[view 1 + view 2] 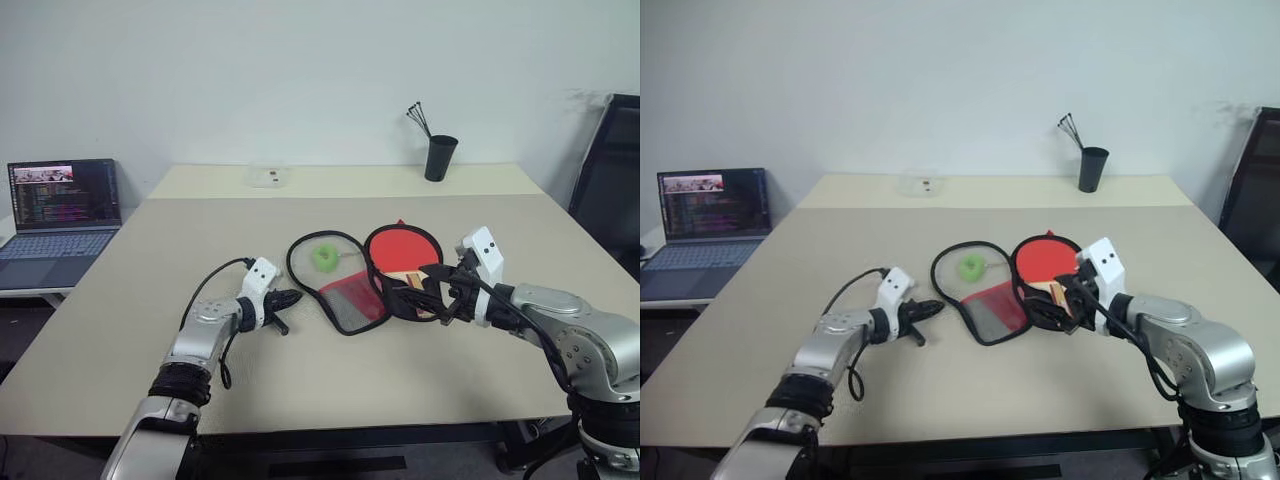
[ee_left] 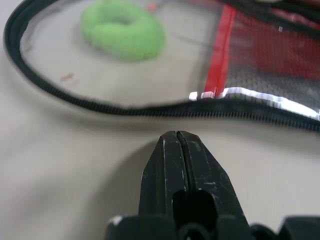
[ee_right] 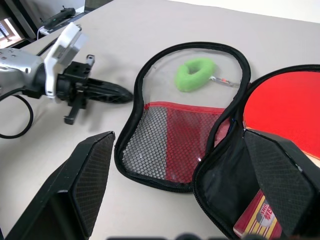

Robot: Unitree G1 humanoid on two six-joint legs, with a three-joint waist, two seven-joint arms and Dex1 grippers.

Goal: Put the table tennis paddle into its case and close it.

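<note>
**Case lies unzipped, paddle partly inside**

Nearest in the head views, the left gripper point(image 1: 285, 299) sits pressed together, empty, just beside the case point(image 1: 340, 285) rim. One table tennis paddle point(image 1: 402, 247) lies partly in the case's black half, by the right gripper point(image 1: 432, 292).

Left wrist view: fingers point(image 2: 180, 165) closed, apart from the zip edge; one green ring point(image 2: 125, 30) lies in the open flap.

Right wrist view: fingers point(image 3: 85, 185) spread wide; they appear to hold nothing.
</note>
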